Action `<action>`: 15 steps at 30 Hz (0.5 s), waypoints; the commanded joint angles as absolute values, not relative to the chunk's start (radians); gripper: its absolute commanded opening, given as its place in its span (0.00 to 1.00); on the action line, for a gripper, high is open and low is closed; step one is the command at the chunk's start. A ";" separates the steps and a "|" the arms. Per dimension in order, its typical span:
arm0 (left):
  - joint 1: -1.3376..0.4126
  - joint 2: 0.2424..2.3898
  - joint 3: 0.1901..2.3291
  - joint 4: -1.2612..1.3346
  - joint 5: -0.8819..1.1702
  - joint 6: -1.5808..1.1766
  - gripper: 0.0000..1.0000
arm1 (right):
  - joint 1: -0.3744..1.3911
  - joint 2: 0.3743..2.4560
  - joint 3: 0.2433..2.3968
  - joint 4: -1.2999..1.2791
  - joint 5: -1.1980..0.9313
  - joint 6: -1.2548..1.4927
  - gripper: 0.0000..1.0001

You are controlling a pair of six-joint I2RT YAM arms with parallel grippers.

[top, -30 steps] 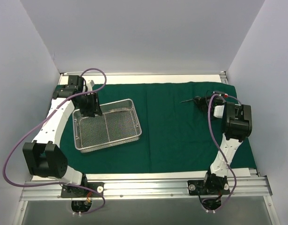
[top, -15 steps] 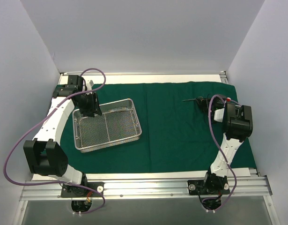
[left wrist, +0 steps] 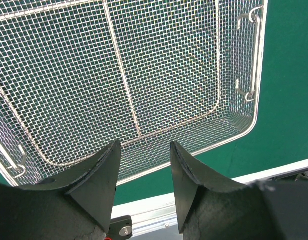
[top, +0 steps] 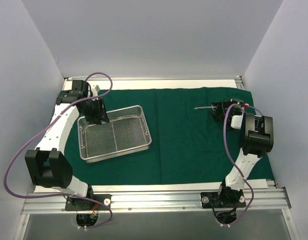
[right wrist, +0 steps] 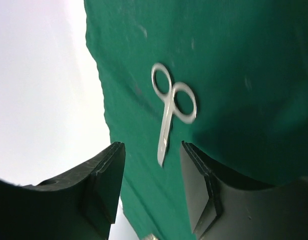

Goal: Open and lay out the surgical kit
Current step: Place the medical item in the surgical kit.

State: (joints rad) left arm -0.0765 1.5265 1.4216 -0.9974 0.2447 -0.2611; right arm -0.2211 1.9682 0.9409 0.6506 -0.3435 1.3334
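A dark green cloth (top: 189,145) lies spread flat over most of the pale desk (top: 194,83), matte and finely woven, with soft wrinkles along its far edge. On its left part sits the rectangular wire-mesh tray (top: 115,134), silver, with rounded corners and low walls, turned slightly askew to the cloth's edges.

The left fingers (top: 96,112) hang at the tray's upper left corner in the overhead view. The left wrist camera shows what the overhead view cannot: a fine square weave on the tray (left wrist: 169,60), a thin rod crossing the floor, a thicker rim wire, and a bent-wire drop handle (left wrist: 250,60) on the end wall. There the black wedge-shaped left fingers (left wrist: 101,185) stand apart above the rim, with nothing between them.

At the upper right of the cloth, the overhead view gives only a thin pale sliver (top: 201,107) poking left from the right fingers (top: 220,111). The right wrist camera resolves it as small polished scissors (right wrist: 169,115) with two ring handles and closed blades. Their tip points into the gap between the right fingers (right wrist: 106,190), which are spread and touch neither blade.
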 commanded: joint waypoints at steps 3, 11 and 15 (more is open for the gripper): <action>-0.069 1.525 1.430 -0.940 0.273 -0.276 0.53 | -0.209 1.743 1.078 0.209 -0.307 1.174 0.49; -0.074 1.546 1.401 -0.879 0.351 -0.331 0.55 | 0.081 1.879 1.797 -0.337 -0.321 0.596 0.47; -0.078 1.563 1.384 -0.865 0.370 -0.353 0.57 | 0.260 2.005 1.983 -0.385 -0.413 0.415 0.50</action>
State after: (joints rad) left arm -0.0769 1.5494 1.3869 -0.9146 0.3244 -0.3252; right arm 0.1577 1.9137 1.8980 -0.1707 -0.3340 0.6510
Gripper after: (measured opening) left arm 0.566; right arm 0.490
